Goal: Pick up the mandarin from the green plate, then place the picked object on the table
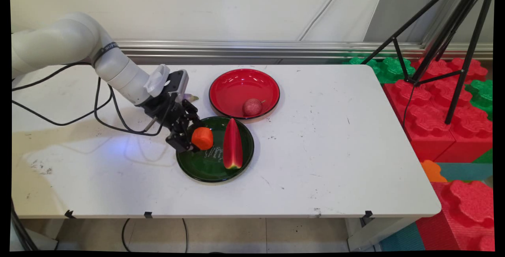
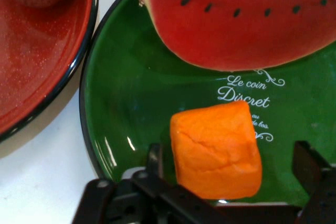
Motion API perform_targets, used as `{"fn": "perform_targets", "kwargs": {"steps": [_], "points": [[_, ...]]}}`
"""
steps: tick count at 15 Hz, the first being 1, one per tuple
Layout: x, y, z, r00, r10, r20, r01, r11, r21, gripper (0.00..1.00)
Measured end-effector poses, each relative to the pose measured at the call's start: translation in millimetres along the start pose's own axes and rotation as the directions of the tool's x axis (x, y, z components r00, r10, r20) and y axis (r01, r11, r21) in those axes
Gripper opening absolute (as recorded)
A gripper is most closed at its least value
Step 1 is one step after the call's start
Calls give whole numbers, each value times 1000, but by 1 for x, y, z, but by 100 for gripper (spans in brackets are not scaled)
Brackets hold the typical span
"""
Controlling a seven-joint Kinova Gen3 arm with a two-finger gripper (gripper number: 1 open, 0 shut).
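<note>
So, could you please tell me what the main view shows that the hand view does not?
Only the main view shows the tripod and foam blocks. The hand view shows the green plate's lettering more clearly. Both show the orange piece between the hand's open fingers, the watermelon slice and the red plate.

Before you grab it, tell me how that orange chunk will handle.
The orange chunk looks soft and spongy, so probably light and squeezable. Its blocky, flat-sided shape suggests it won't roll. On the glossy green plate it may slide if nudged.
</note>
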Motion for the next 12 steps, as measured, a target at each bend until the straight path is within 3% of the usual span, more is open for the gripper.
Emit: {"fn": "perform_targets", "kwargs": {"steps": [1,12], "points": [[0,0,1,1000,0,1,0,1000,1,0],[-2,0,-8,1000,-5,-7,5,1000,5,0]]}}
